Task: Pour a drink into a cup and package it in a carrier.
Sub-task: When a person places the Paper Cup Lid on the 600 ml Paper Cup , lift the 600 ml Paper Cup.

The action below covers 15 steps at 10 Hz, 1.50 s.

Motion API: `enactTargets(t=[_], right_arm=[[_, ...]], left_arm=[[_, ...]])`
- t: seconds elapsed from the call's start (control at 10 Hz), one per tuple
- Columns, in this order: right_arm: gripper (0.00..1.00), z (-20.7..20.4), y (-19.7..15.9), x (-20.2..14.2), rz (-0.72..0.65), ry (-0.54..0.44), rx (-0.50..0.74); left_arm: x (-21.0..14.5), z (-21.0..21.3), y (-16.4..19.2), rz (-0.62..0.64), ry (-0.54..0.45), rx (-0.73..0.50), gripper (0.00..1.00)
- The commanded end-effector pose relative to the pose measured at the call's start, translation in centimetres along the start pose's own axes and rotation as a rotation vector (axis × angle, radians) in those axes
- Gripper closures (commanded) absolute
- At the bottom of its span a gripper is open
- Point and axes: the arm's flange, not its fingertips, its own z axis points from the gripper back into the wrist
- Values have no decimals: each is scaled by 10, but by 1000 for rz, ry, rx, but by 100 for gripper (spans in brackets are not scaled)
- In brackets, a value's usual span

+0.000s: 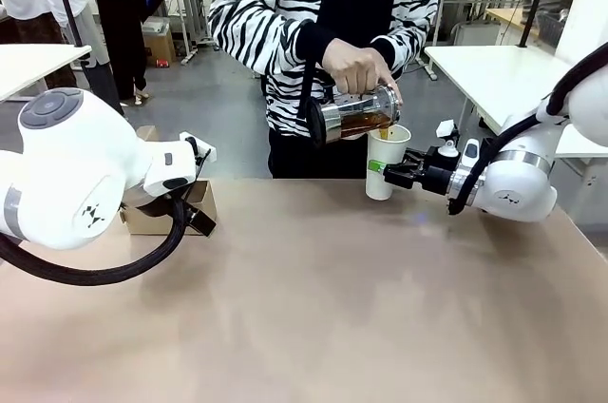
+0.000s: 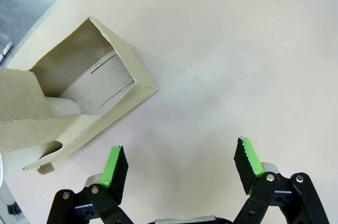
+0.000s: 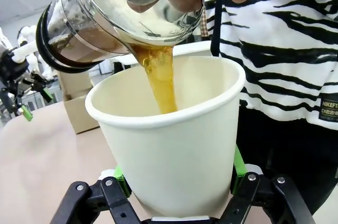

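Note:
A person in a striped top tilts a clear glass carafe point(image 1: 353, 114) over the cup point(image 1: 384, 162), an open white paper cup. My right gripper point(image 1: 388, 175) is shut on the cup's side near the table's far edge. The drink point(image 3: 160, 80) runs in an amber stream from the carafe point(image 3: 100, 12) into the cup point(image 3: 174, 145), which sits between my right gripper's point(image 3: 179, 175) green pads. The carrier point(image 1: 163, 213), brown cardboard, stands at the left. My left gripper point(image 2: 182, 163) is open over bare table, just beside the carrier point(image 2: 90, 92).
The person's hand point(image 1: 356, 67) grips the carafe from above. The beige table point(image 1: 313, 308) spreads wide between the two arms. White tables and other people stand farther back.

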Motion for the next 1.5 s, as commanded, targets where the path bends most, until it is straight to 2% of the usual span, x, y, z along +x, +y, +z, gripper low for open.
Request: enactTargets(t=[0.0, 1.4], right_arm=[[19, -2, 0, 2, 0, -8, -9], [19, -2, 0, 2, 0, -8, -9]], left_arm=[[0, 1, 0, 0, -2, -2, 0], [0, 1, 0, 0, -2, -2, 0]])
